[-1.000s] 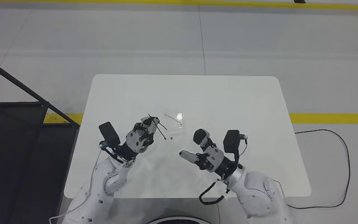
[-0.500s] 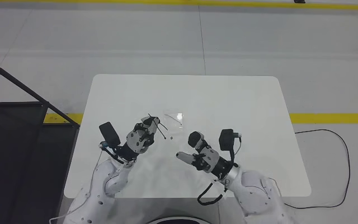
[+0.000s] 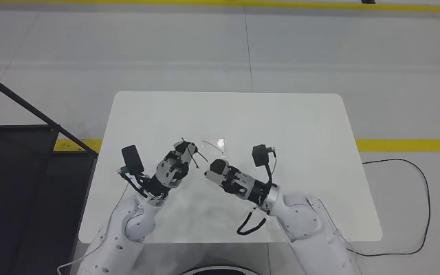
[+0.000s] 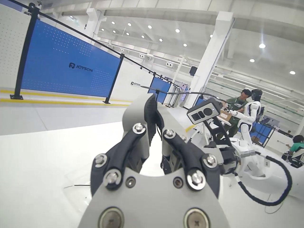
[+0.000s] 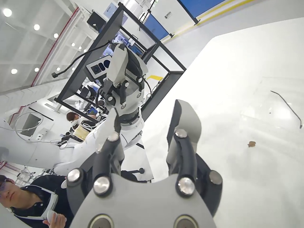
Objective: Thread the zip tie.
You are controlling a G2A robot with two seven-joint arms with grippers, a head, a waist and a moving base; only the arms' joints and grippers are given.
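The right gripper (image 3: 212, 168), jaws wide apart, is sliding toward the frame's middle, nearing the zip tie (image 3: 197, 159) the left gripper (image 3: 183, 151) is pinching, ready for threading.

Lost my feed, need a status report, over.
Left gripper shut on zip tie. Right gripper open, close beside it. Spare tie lies on table, not in the way.

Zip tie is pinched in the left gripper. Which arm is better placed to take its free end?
Right, likely. The right gripper is open and empty, close beside the left gripper, which is shut on the zip tie; the tie's free end sticks out toward the right arm.
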